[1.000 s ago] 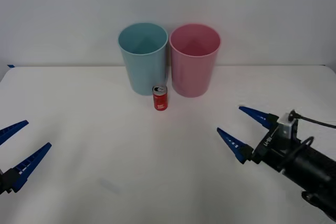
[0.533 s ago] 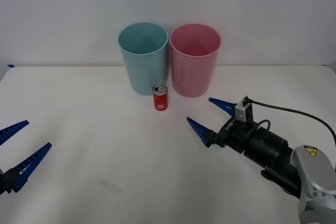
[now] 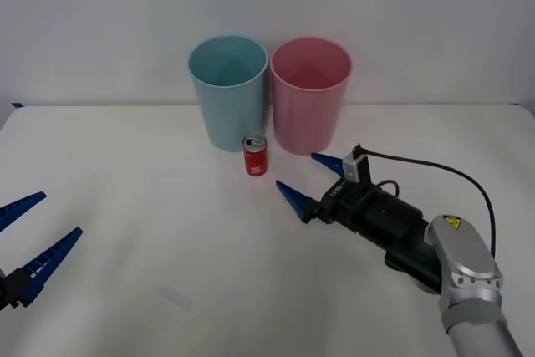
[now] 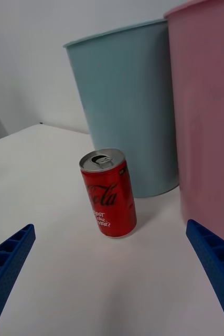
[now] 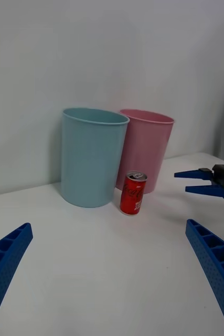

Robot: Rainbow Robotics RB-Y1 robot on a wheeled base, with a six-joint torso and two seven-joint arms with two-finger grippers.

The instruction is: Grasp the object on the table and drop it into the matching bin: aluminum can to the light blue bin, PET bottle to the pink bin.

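We see the can (image 3: 256, 155) standing upright on the white table (image 3: 167, 232), just in front of the two bins and roughly in line with the gap between them. The light blue bin (image 3: 227, 92) stands on the left and the pink bin (image 3: 309, 94) on the right, side by side and close together near the table's far edge, both open at the top.

Our right gripper (image 3: 307, 178) is stretched out low over the table, its blue fingers spread wide apart and pointing toward the can from the right. The can is near the fingertips but apart from them; nothing is held. In the right wrist view the can (image 4: 108, 192) sits upright between the two spread fingers, silver top and pull tab up, white lettering on its red side, with the light blue bin (image 4: 127, 105) behind it and the pink bin (image 4: 209, 115) just beside

Our left gripper (image 3: 29, 235) waits at the near left side of the table, well apart from the can, fingers also spread open and holding nothing
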